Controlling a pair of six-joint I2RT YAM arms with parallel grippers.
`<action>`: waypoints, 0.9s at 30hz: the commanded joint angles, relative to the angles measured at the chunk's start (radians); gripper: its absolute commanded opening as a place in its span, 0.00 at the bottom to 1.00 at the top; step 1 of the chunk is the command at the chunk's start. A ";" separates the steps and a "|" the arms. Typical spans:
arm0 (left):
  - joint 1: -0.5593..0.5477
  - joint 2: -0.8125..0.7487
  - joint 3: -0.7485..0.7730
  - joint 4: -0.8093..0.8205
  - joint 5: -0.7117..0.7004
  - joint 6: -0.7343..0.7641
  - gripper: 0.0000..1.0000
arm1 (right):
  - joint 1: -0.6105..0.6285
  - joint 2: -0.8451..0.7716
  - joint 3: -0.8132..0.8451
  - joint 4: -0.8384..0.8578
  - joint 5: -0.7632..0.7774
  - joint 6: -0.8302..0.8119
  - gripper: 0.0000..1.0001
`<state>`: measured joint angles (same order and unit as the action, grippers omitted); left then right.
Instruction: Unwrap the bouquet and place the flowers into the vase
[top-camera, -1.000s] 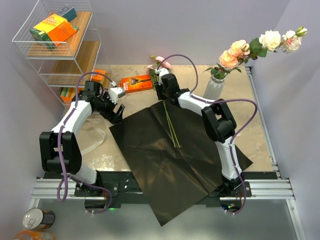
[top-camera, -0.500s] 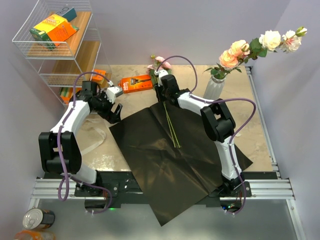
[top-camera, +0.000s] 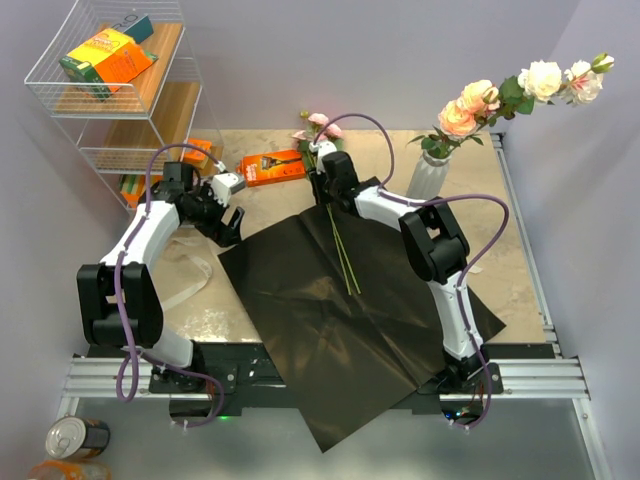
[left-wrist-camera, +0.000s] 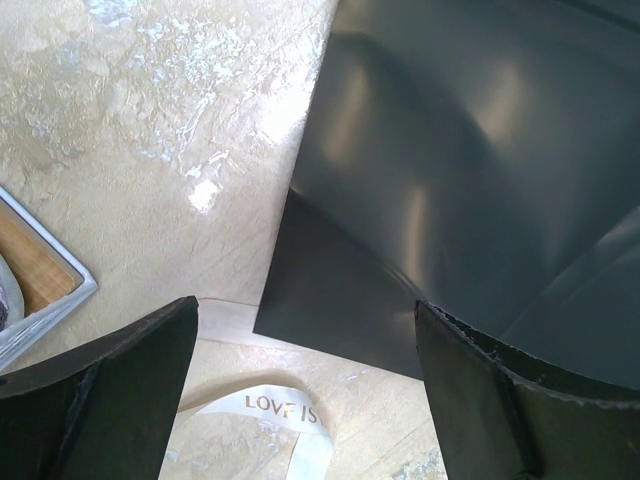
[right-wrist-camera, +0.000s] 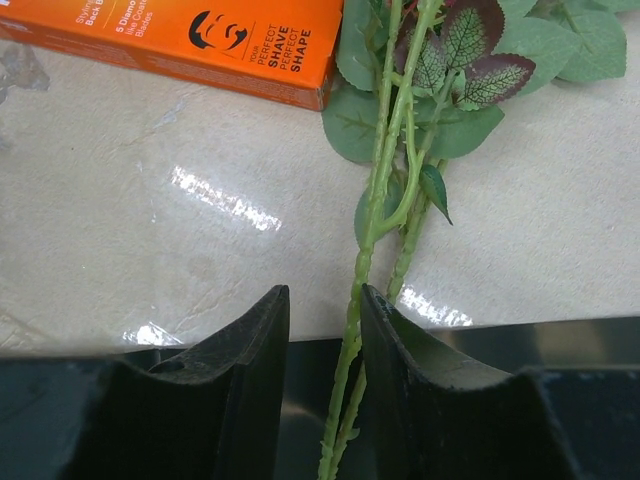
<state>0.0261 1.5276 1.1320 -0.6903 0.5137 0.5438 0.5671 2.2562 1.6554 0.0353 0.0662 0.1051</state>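
While the left gripper (left-wrist-camera: 305, 325) hovers, jaws wide open, over the black wrap (left-wrist-camera: 450, 150), the right gripper (right-wrist-camera: 325, 300) straddles the flower stems (right-wrist-camera: 385, 170) at 12 o'clock, jaws narrowed but not yet pinching, apparently poised to carry them to the vase (top-camera: 428, 175).

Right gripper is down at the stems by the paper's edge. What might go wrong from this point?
1. The right gripper straddles the stems with its jaws apart. The stems sit off-centre, so one may slip out on closing.
2. The leaves lie right beside the orange box, and lifting may drag it.
3. The vase holds leaning flowers, so adding more might tip it.
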 joint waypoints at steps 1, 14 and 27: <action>0.009 -0.012 0.005 0.021 0.028 0.018 0.93 | -0.007 -0.037 -0.013 0.041 0.030 0.007 0.39; 0.011 -0.003 0.014 0.017 0.034 0.013 0.93 | -0.012 -0.049 -0.039 0.075 0.017 0.022 0.37; 0.011 0.009 0.012 0.021 0.034 0.007 0.93 | -0.013 -0.061 -0.054 0.094 -0.063 0.024 0.30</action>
<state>0.0261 1.5280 1.1320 -0.6903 0.5209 0.5434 0.5568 2.2551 1.6012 0.0910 0.0513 0.1165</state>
